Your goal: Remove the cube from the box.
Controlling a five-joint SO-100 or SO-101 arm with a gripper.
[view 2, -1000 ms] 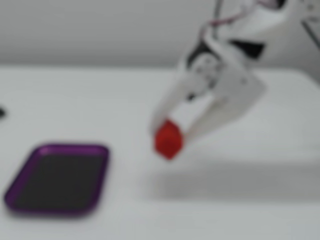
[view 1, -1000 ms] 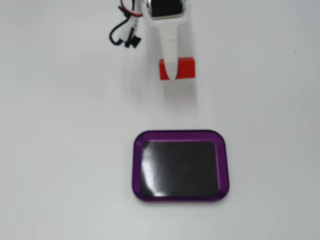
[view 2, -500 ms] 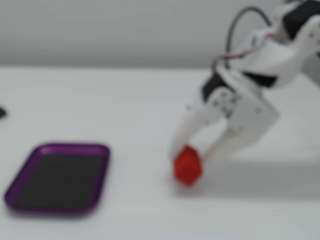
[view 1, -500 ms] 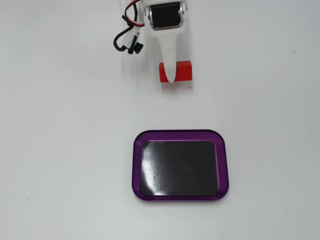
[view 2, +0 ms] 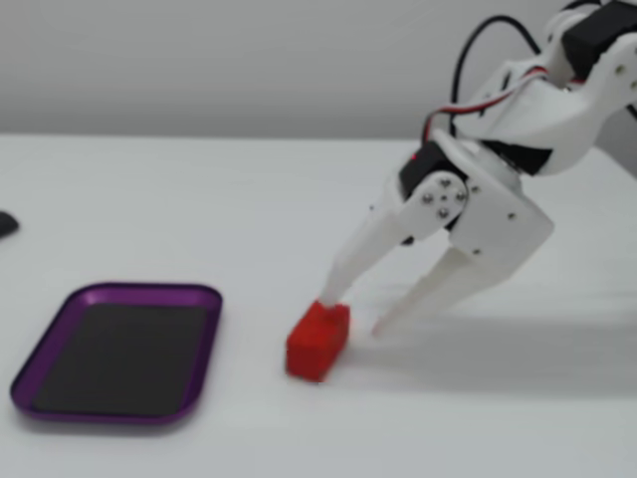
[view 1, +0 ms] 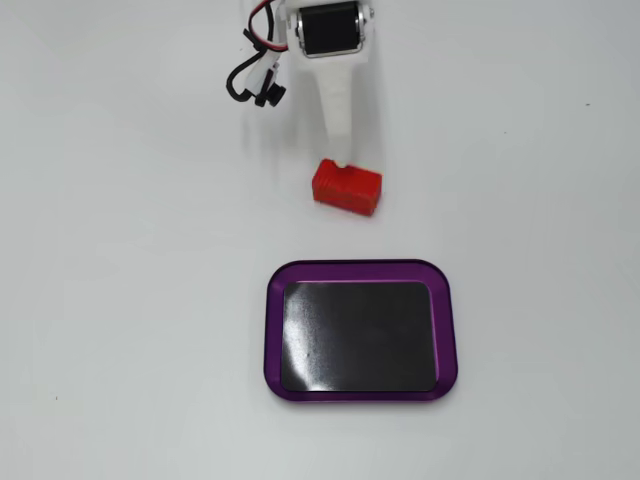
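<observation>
The red cube (view 1: 347,187) lies on the white table, outside the box and a short way beyond its far rim; it also shows in the other fixed view (view 2: 318,341), to the right of the box. The box (view 1: 350,269) is a purple-rimmed tray with a shiny black bottom and holds nothing; its rim shows in the other fixed view (view 2: 139,288). My white gripper (view 2: 355,312) is open, with its tips down at the table. One fingertip (view 2: 328,296) touches the cube's top edge and the other stands apart to the right. From above, the gripper (view 1: 341,152) reaches to the cube's far side.
Black and red cables (view 1: 255,75) hang beside the arm's motor at the top. A small dark object (view 2: 5,224) sits at the left edge of the table. The table is plain white.
</observation>
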